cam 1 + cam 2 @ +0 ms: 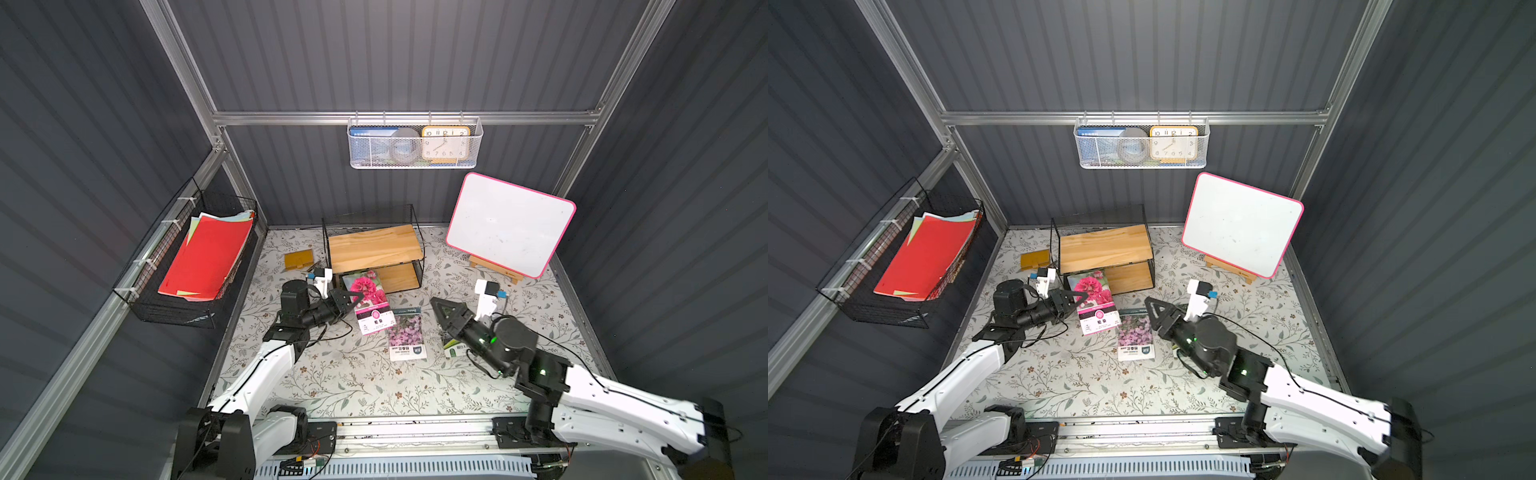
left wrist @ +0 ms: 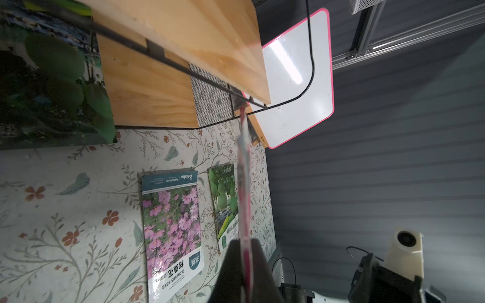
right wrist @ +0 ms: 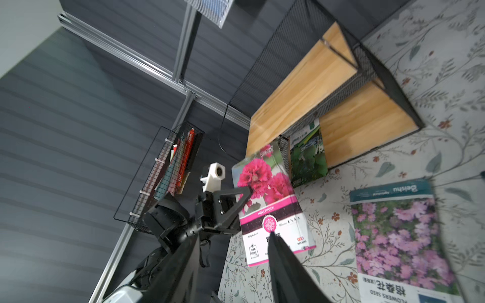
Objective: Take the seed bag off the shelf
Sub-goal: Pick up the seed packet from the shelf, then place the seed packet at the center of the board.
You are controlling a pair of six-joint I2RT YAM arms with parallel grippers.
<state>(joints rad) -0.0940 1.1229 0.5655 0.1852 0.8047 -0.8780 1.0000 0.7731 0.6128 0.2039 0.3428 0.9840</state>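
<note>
**Hollyhock bag almost clear of the shelf**

We start with the table [image 1: 374, 382], which gives us open floor in front of the shelf [image 1: 374, 245]. The shelf stands at the back with its open side toward the arms, so a bag has to come out forwards, not upwards. Its top board is bare.

The left gripper [image 1: 358, 297] reaches in from the shelf's left and is pinched on the long side edge of the hollyhock bag [image 1: 374, 316]. We judge that edge was chosen because a thin flat packet gives nothing else to grip. The left wrist view shows the packet edge-on between the fingers, so the hold looks firm.

The bag slopes from the mouth of the lower tier out over the table. Most of it is already outside, and only its far end sits at the tier's front edge. We cannot tell whether its near corner touches the table.

The right gripper [image 1: 436, 303] hovers well to the right with its jaws spread and nothing between them. We take it to be staying out of the pull's path.

A green bag [image 3: 308, 154] lies on the lower board just beside the hollyhock bag's far end, so a careless pull could drag it along. A pink bag [image 1: 405, 332] and a gourd bag [image 2: 223, 202] lie flat on the table, side by side.
</note>
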